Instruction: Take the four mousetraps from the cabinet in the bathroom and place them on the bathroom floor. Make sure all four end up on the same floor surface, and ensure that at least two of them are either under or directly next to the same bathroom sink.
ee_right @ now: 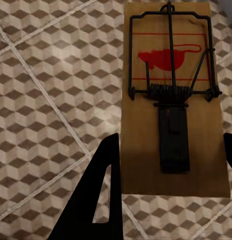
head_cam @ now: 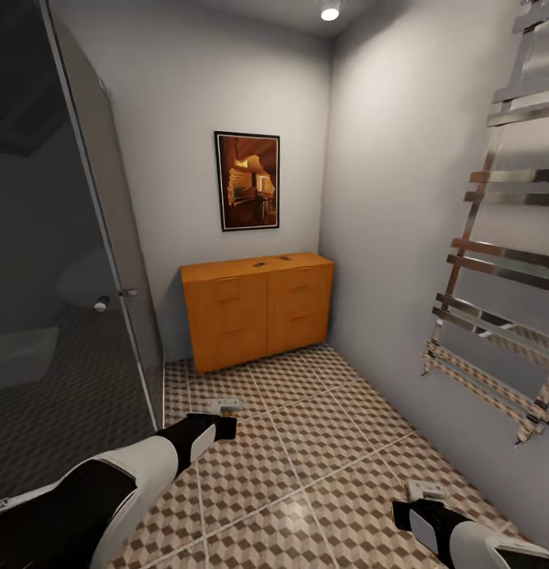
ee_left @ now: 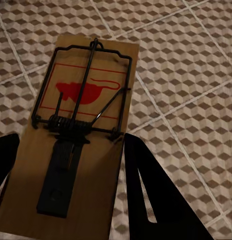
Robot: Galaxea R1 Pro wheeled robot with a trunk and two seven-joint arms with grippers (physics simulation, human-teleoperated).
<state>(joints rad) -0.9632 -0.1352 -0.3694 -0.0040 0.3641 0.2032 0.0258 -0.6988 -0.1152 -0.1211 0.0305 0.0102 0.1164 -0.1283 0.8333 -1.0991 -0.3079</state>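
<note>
Each hand's fingers clamp the long edges of a mousetrap: left point(ee_left: 78, 125), right point(ee_right: 173, 100). Judged light, stiff, thin wood; grip the board's sides, clear of the wire spring.

The cabinet point(head_cam: 258, 310) stood against the far wall, in the right corner, on the tiled floor point(head_cam: 306, 442). Two small items lay on its top. A picture point(head_cam: 248, 181) hung above it. A glass screen point(head_cam: 108, 237) stood left; a towel rail point(head_cam: 503, 261) hung right.
</note>
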